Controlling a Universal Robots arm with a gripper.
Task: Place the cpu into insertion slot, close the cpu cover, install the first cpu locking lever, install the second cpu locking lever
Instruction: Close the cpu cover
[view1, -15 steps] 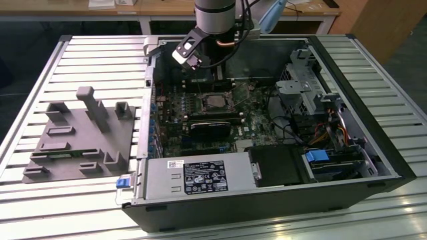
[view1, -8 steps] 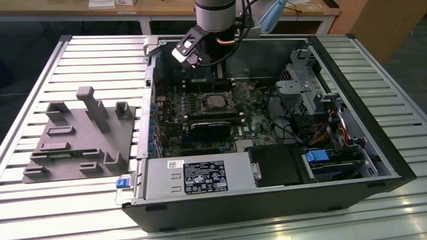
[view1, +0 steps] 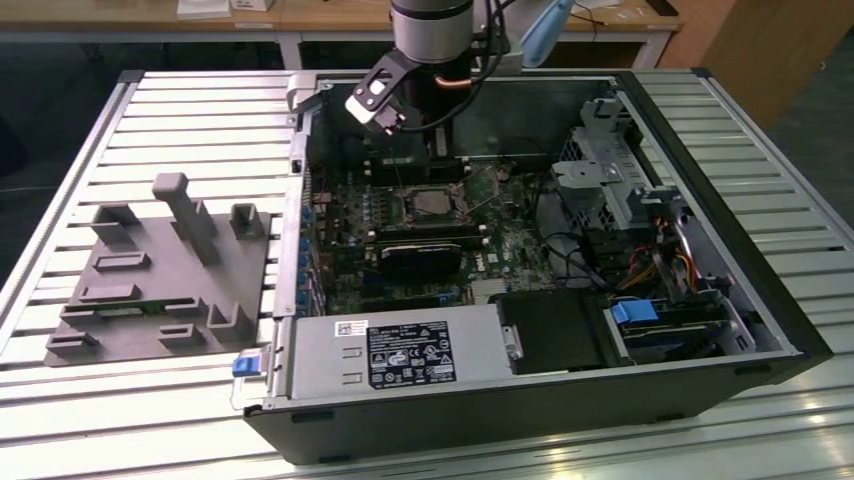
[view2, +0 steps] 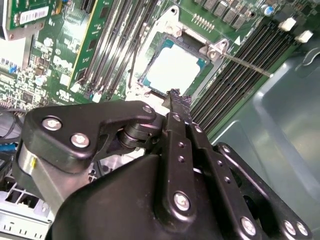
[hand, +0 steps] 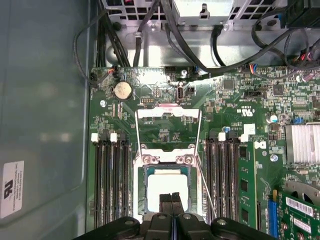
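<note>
The cpu (hand: 167, 191) lies flat in the insertion slot (hand: 141, 192), its pale metal face up; it is also seen as the cpu (view2: 172, 70) and the cpu (view1: 430, 205). The cpu cover (hand: 167, 113) is swung open and lies back on the green board beyond the socket hinge. A thin locking lever (hand: 207, 197) stands loose beside the socket, also seen as the lever (view2: 246, 65). My gripper (hand: 171, 200) is shut with nothing between its black fingers, its tips just over the near edge of the cpu. The same gripper (view2: 174, 95) and gripper (view1: 434, 150) sit inside the case.
Long black memory slots (hand: 112, 180) flank the socket on both sides. A memory module stands just in front of the socket, with the power supply (view1: 400, 355) nearer and a drive cage (view1: 607, 170) at the exterior view's right. A grey fixture (view1: 160, 270) lies outside the case.
</note>
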